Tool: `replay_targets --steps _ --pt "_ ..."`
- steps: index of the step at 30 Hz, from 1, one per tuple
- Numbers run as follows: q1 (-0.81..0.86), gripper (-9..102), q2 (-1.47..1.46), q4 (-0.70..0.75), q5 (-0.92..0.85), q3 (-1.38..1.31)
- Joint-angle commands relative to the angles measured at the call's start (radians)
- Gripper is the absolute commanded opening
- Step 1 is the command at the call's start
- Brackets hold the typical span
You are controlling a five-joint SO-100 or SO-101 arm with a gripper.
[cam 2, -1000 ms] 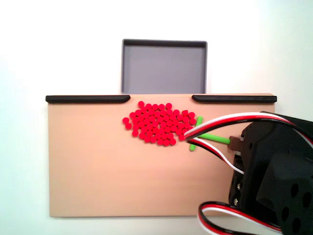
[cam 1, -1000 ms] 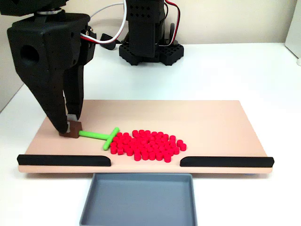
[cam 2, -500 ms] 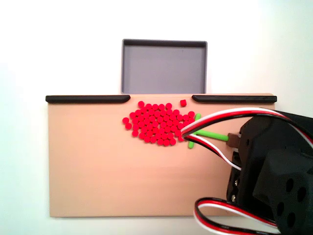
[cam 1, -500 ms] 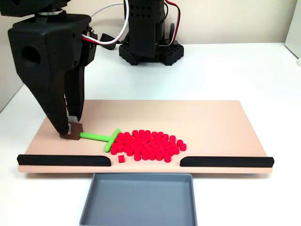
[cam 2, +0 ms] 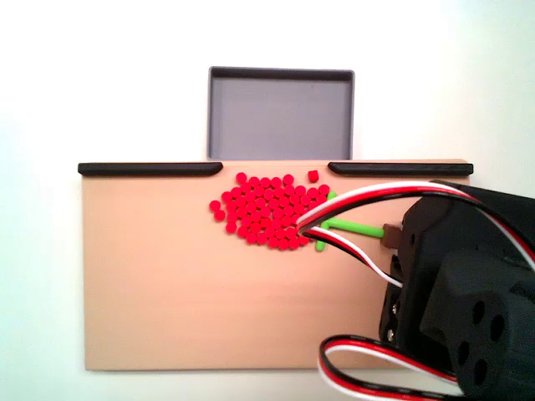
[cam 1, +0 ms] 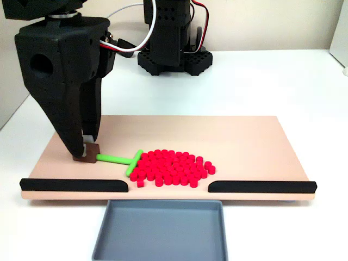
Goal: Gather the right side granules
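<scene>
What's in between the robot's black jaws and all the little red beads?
A green T-shaped stick lies there. In a fixed view, the gripper holds its brown end block, and its crossbar presses against the red granules.

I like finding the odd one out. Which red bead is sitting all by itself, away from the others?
The lone granule at the pile's near-left corner in this fixed view, closest to the gap between the black rails. The other granules are packed together touching; this one sits apart toward the grey tray.

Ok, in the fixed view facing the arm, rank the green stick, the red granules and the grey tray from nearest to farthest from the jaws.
1. Green stick, held by its brown end block, just right of the gripper.
2. Granules, mid-board, against the stick's crossbar.
3. Grey tray, off the board's front edge.
</scene>
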Motion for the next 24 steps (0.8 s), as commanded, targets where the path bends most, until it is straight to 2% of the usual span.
replay_targets --steps 1,24 --pt "-0.012 0 0.002 0.002 -0.606 -0.014" --pt "-0.028 0 -0.005 0.002 -0.580 -0.015"
